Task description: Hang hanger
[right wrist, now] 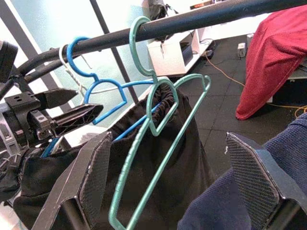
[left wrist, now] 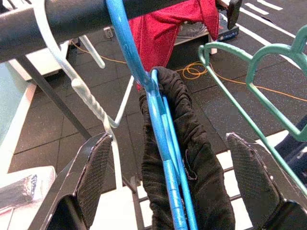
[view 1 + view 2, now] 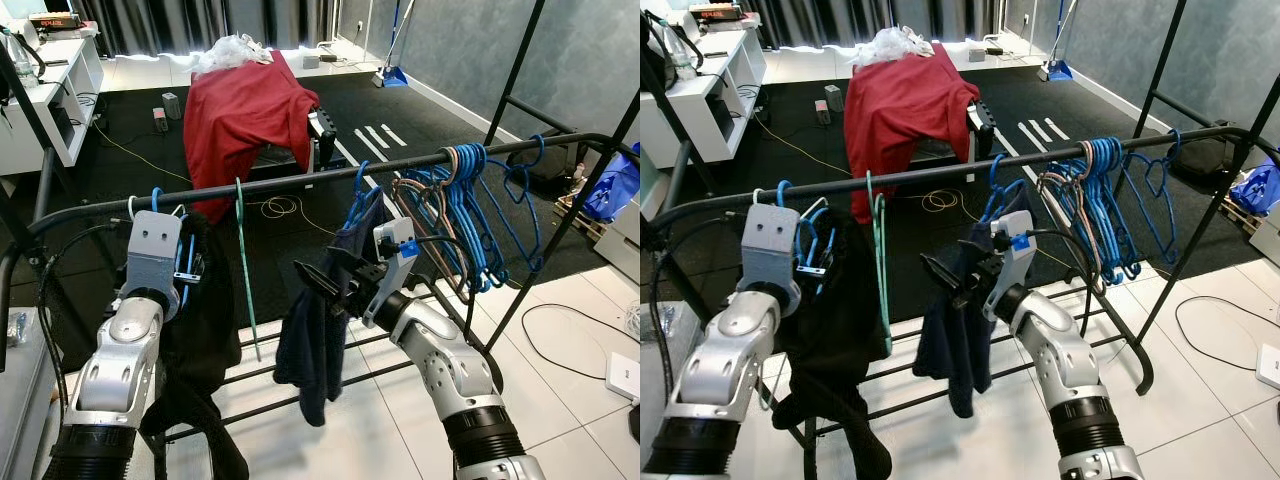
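The left claw is standing spread just below the rail, its fingers either side of the blue hanger carrying a black garment, so a careless pull-back is likely to catch the neck and drag the hook off. That hanger is already sitting hooked over the rail beside a white hanger and an empty green hanger. The right claw is also spread, gripping nothing, near a hanging navy garment.
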Motion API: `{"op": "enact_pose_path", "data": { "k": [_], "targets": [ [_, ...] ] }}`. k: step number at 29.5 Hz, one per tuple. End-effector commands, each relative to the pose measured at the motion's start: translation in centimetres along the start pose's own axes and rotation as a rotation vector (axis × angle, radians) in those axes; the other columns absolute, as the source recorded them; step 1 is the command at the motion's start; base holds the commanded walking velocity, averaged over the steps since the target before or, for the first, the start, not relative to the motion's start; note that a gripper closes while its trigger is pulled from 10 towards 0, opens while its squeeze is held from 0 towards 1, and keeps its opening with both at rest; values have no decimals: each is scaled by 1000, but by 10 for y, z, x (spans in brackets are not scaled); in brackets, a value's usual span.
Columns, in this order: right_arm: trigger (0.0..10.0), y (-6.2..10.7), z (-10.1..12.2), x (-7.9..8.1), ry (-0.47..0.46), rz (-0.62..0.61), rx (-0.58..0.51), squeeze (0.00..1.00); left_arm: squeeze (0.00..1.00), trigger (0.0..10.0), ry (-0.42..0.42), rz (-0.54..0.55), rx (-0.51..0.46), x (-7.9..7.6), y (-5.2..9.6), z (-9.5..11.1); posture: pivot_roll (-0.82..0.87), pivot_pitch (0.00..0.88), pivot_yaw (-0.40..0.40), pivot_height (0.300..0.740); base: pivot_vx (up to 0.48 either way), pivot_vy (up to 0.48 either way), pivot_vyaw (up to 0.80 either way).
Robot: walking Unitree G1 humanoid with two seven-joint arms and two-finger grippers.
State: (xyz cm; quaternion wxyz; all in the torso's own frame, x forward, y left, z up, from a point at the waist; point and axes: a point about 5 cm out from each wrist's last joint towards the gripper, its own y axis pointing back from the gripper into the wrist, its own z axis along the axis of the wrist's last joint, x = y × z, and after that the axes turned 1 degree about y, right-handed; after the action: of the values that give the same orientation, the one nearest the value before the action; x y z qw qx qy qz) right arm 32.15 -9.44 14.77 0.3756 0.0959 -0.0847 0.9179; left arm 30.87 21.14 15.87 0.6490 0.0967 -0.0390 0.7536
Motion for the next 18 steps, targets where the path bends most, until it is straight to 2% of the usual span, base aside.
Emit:
{"op": "enact_pose_path", "data": {
  "k": [1, 2, 4, 7, 16, 17, 18],
  "targets": [
    [10000, 1, 1, 0, -12, -8, -6, 0, 0, 10000, 9, 4, 28, 1, 3, -6, 14, 11, -15, 740, 0, 0, 0],
    [10000, 1, 1, 0, -12, -8, -5, 0, 0, 10000, 11, 2, 40, 0, 3, -8, 12, 11, -16, 740, 0, 0, 0],
    [10000, 1, 1, 0, -11, -8, -5, 0, 0, 10000, -11, -59, 128, -8, 6, -21, 13, 9, -14, 740, 0, 0, 0],
    [10000, 1, 0, -1, -10, -9, -4, 0, 0, 10000, -33, -85, 162, -11, 8, -26, 14, 5, -16, 740, 0, 0, 0],
    [10000, 1, 0, 0, -9, -9, -2, 0, 0, 10000, -62, -100, 196, -13, 9, -30, 13, 0, -13, 740, 0, 0, 0],
    [10000, 1, 0, 0, -9, -9, -2, 0, 0, 353, -63, -102, 200, -14, 9, -31, 13, 0, -13, 740, 0, 0, 0],
    [10000, 1, 0, 0, -9, -9, -2, 0, 0, 353, -63, -102, 200, -14, 9, -31, 13, 0, -13, 740, 0, 0, 0]
  ]
}}
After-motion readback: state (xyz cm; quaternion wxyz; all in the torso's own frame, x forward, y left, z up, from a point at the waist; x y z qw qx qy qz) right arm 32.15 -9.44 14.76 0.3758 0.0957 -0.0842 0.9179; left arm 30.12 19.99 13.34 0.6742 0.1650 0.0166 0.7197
